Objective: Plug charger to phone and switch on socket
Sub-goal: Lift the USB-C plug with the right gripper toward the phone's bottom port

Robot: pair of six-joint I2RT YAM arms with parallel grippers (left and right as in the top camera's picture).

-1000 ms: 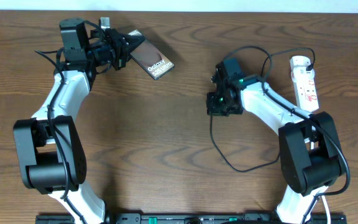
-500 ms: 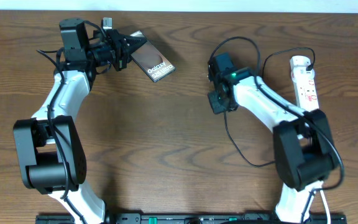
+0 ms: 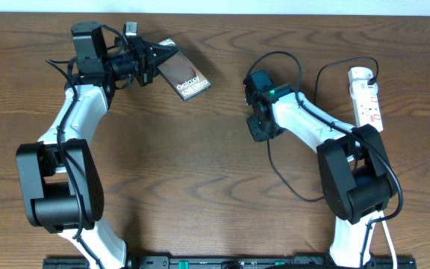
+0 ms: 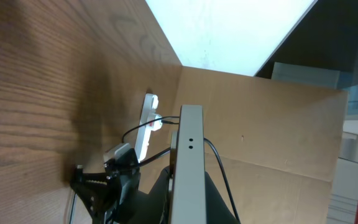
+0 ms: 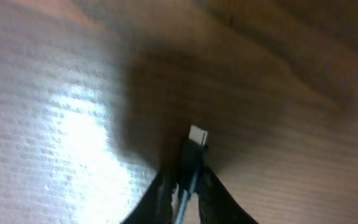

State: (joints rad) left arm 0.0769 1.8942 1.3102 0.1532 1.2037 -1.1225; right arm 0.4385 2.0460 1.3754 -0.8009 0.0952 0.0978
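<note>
- Grey-brown with white lettering, the phone (image 3: 187, 77) juts out past the tips of your left gripper (image 3: 155, 63), whose jaws are clamped on its near end. In the left wrist view the slab (image 4: 190, 162) runs edge-on straight out from between them. That grip leaves the far end free, which I judge is there to receive the plug. The phone hangs clear of the table.
- Your right gripper (image 3: 262, 127) has its jaws opening around the charger (image 3: 303, 199) close to the end. The connector tip (image 5: 195, 138) pokes out just beyond the fingertips (image 5: 163, 186), over blurred wood. A fresh grip that short should keep the tip stiff and leading the way in.
- Behind the right jaws the cable trails in loose loops, so there is slack and it should not tug as you travel.
- The phone sits well apart from the right jaws, off to their side. The step in hand looks like letting go of the plug at the table to grip it afresh, and it will need to be lined up carefully.
- The socket (image 3: 366, 97) lies well behind the right jaws, beside that arm, with neither gripper near it. The cable runs to its far end. The state of its switch cannot be read.
</note>
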